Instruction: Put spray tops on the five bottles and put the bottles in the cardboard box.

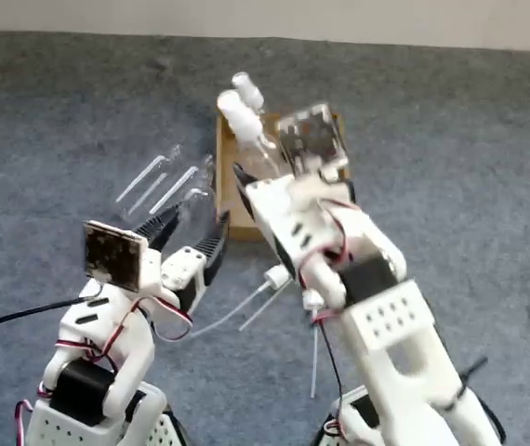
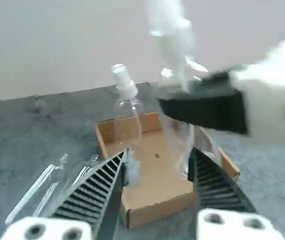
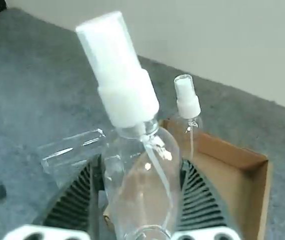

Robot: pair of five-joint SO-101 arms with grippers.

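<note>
Bottles with spray tops: two. One is the held bottle, the other the standing bottle.
Bottles without tops: at least two uncapped bottles lie on the carpet, left of the cardboard box. I cannot tell whether a third lies among them.
Spray tops off bottles: three loose spray tops, each with a thin dip tube, lie toward the carpet's near edge between the arms.
Boxes: one, shallow and open-topped, in the middle of the carpet.
Right gripper: pinching the held bottle by its clear body, one black jaw on each side.
Left gripper: jaws part open, near the box's near-left corner.
Held bottle's axis: tilted, base down in the claw, white top raised and leaning toward the carpet's far edge. It is over the left part of the box; I cannot tell whether it touches the floor.
Standing bottle's axis: upright on the box floor by the far-left corner, top up.
Uncapped bottles' axes: flat, roughly parallel, running slantwise toward the far edge.
Room: the two topped bottles are just beside each other. Brown floor shows from them to the box's near wall.
</note>
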